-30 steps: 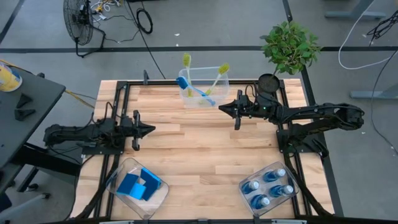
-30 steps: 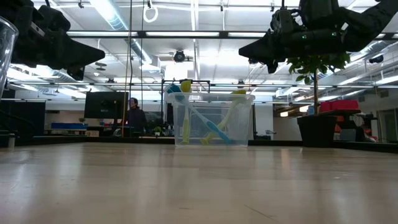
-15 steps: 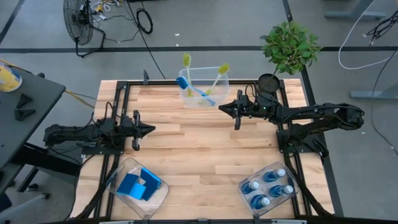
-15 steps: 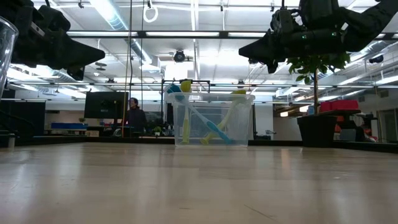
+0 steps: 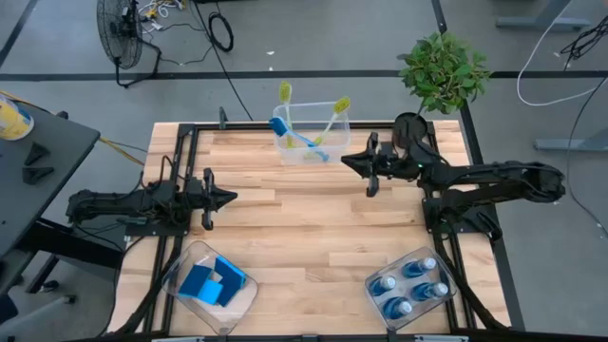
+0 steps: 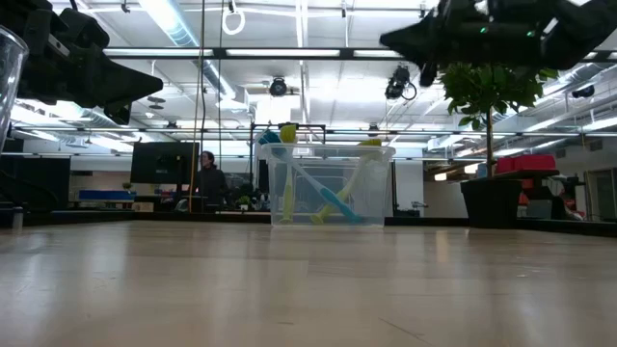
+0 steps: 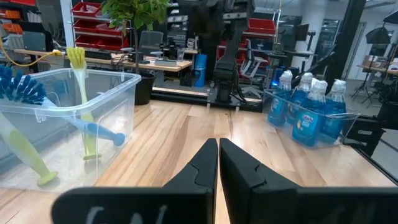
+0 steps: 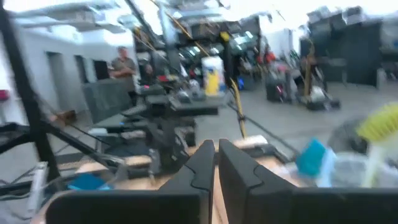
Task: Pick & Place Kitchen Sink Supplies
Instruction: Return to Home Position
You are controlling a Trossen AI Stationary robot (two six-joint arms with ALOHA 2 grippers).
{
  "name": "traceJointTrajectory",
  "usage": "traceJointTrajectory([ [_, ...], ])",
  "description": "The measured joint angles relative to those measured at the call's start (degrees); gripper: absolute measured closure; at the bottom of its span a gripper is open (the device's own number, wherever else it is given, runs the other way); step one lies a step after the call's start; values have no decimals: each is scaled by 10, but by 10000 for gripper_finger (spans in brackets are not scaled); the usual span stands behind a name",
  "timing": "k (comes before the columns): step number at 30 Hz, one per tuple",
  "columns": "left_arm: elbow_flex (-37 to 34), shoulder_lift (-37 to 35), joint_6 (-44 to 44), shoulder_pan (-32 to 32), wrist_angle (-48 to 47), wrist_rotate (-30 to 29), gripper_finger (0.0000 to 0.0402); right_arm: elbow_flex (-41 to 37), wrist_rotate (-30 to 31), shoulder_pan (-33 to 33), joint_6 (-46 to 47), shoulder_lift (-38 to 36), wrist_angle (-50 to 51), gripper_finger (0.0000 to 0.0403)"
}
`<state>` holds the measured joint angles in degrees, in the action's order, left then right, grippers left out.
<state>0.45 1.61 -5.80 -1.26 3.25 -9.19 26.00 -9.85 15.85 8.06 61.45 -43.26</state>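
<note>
Right end effector (image 5: pixel 346 159) pinched closed, empty, hovering over the worktop (image 5: pixel 304 228) beside the far bin (image 5: pixel 346 128) holding the brushes (image 5: pixel 306 135); left end effector (image 5: pixel 230 198) closed and empty too, at the left side. Sponges (image 5: pixel 211 281) lie in the near-left bin (image 5: pixel 190 255), bottles (image 5: pixel 410 287) stand in the near-right bin (image 5: pixel 370 281).

Three clear bins (image 5: pixel 346 122) hold three dish brushes (image 5: pixel 281 126) at twelve o'clock, four soap bottles (image 5: pixel 411 270) at five, and overlapping sponges (image 5: pixel 201 280) at seven, their number unclear. One potted plant (image 5: pixel 442 71).
</note>
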Motion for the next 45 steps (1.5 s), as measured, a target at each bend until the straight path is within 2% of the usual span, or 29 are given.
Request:
traceJointTrajectory([
  [4, 0, 0, 0, 0, 0, 0, 383, -27, 6, -35, -35, -55, -9, 376],
  [9, 0, 0, 0, 0, 0, 0, 383, -74, 78, -102, -75, -120, -41, 376],
  [12, 0, 0, 0, 0, 0, 0, 383, -103, 75, -130, -112, -147, -62, 376],
  [16, 0, 0, 0, 0, 0, 0, 383, -142, 74, -155, -113, -192, -76, 376],
  [24, 0, 0, 0, 0, 0, 0, 383, -205, 74, -180, -114, -271, -94, 376],
  [30, 0, 0, 0, 0, 0, 0, 383, -214, 73, -184, -92, -324, -25, 376],
  [40, 0, 0, 0, 0, 0, 0, 383, -214, 74, -180, -116, -384, 86, 376],
  [45, 0, 0, 0, 0, 0, 0, 383, -253, 76, -180, -116, -426, 56, 376],
])
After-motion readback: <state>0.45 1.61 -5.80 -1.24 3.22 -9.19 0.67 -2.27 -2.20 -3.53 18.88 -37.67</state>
